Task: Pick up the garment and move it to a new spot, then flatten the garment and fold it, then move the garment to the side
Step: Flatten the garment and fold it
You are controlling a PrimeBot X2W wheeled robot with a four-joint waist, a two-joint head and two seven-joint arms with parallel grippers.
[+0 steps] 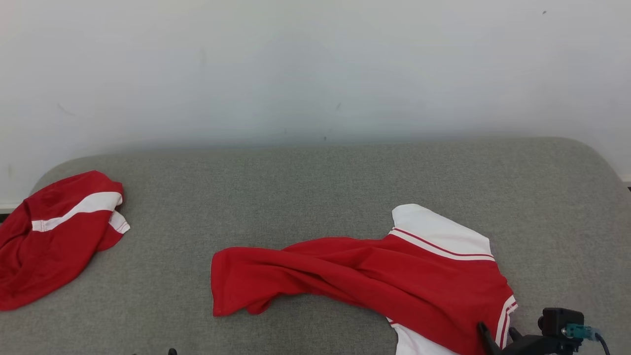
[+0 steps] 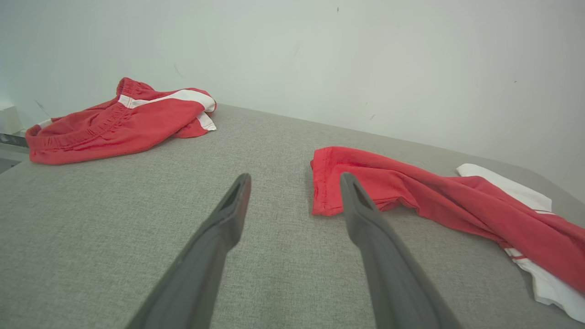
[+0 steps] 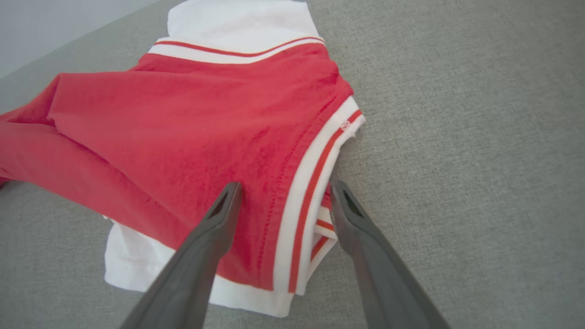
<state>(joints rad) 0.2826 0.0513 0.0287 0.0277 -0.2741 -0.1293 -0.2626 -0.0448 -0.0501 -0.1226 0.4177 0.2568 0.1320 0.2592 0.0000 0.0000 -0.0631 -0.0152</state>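
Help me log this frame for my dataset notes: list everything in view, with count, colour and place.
shirt: one, red with white sleeves and striped trim, lying crumpled and stretched sideways at centre-right of the padded surface.
second garment: one, red with a white stripe and an elastic waistband, probably shorts, bunched at the far left edge, apart from the shirt.
padded surface: one, grey woven fabric, under both garments.
wall: one, white, behind the surface.
left gripper: one, dark fingers, open, over bare surface next to the shirt's red hem end.
right gripper: one, dark fingers, open, either side of the shirt's striped trim; whether it touches is unclear.
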